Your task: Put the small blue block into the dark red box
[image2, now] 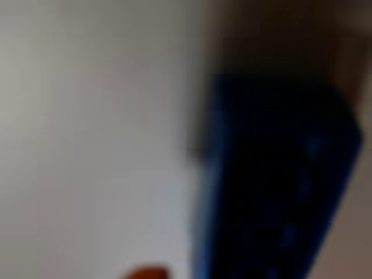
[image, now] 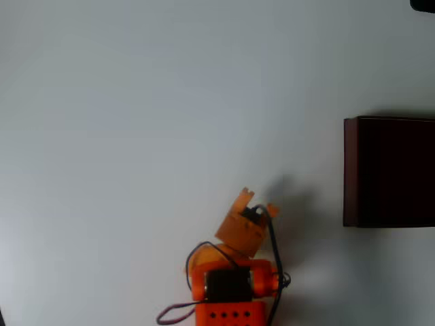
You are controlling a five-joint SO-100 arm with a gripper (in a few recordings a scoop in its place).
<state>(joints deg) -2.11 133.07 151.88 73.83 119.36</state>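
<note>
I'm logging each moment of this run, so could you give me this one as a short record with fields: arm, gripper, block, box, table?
arm: orange, at the bottom edge of the overhead view, reaching up and slightly right
gripper: over the white table, left of the box; open or shut cannot be told
small blue block: a blurred dark blue shape very close to the wrist camera; whether it is gripped cannot be told
dark red box: at the right edge of the overhead view, cut off by the frame, dark interior
table: plain white
</note>
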